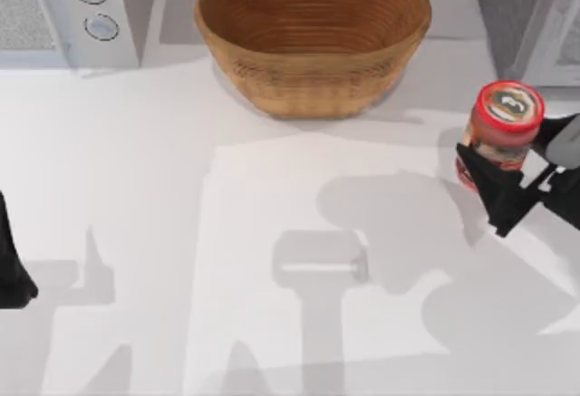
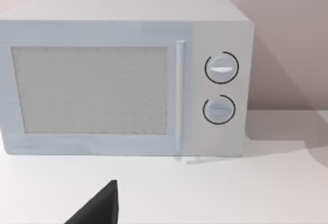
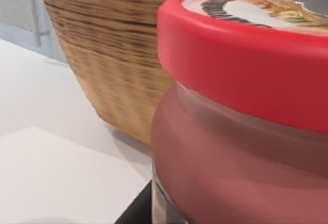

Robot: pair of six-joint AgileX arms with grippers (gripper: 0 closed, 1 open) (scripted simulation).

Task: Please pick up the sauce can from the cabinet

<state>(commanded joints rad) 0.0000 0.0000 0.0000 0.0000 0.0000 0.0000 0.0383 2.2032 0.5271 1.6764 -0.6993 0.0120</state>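
At the table's right side, the right gripper (image 1: 497, 171) has its dark fingers at the lower body of the sauce can (image 1: 501, 130), which is upright beside the wicker basket (image 1: 313, 38). The can looks rigid, smooth-sided and probably slippery, so a mid-body grip below its red rim seems safest. The left arm (image 1: 11, 265) sits parked at the left edge.

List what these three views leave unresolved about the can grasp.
- Right gripper, top view: dark fingers reach the sauce can from the table's right side, but contact sits behind the can body, so closure is unreadable.
- Right wrist view: the sauce can is cropped by the frame edges; its base is hidden.
- Whether the can is lifted off the table: unclear.
- Left gripper: one dark tip, cut off by the frame.
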